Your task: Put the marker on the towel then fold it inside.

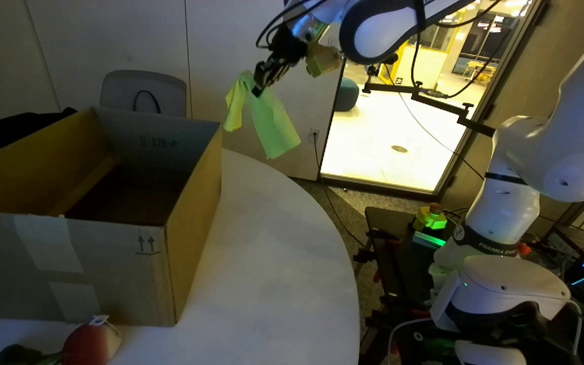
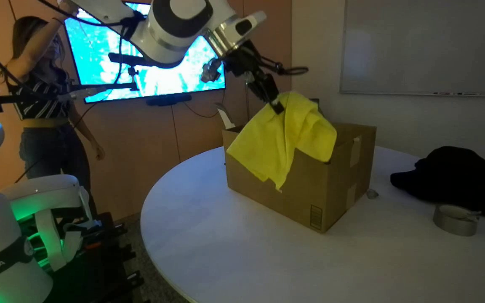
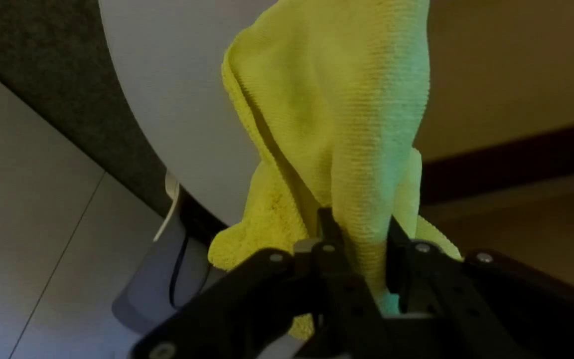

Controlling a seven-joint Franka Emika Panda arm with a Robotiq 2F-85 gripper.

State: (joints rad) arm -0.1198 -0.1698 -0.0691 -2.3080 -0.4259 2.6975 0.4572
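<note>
The towel [image 2: 284, 139] hangs in the air, held by the tool [image 3: 360, 218], which is pinching one gathered fold of it. This fold runs out along the line in which the tool points, and most of the towel falls below; in an exterior view its longer tail hangs on the side of the robot's base [image 1: 512, 279]. The marker I do not find in any view; maybe the towel hides it, I cannot tell. In the wrist view the desk [image 3: 177, 80] shows at the left of the towel and the open box [image 2: 303, 193] at the right; whether towel and box touch, I am not sure. To receive a marker, I think, the towel must be laid flat, so the tool should bring it down on the desk side of the box. Farther off lie a roll of tape [image 2: 455, 223] and some black cloth [image 2: 457, 176].
</note>
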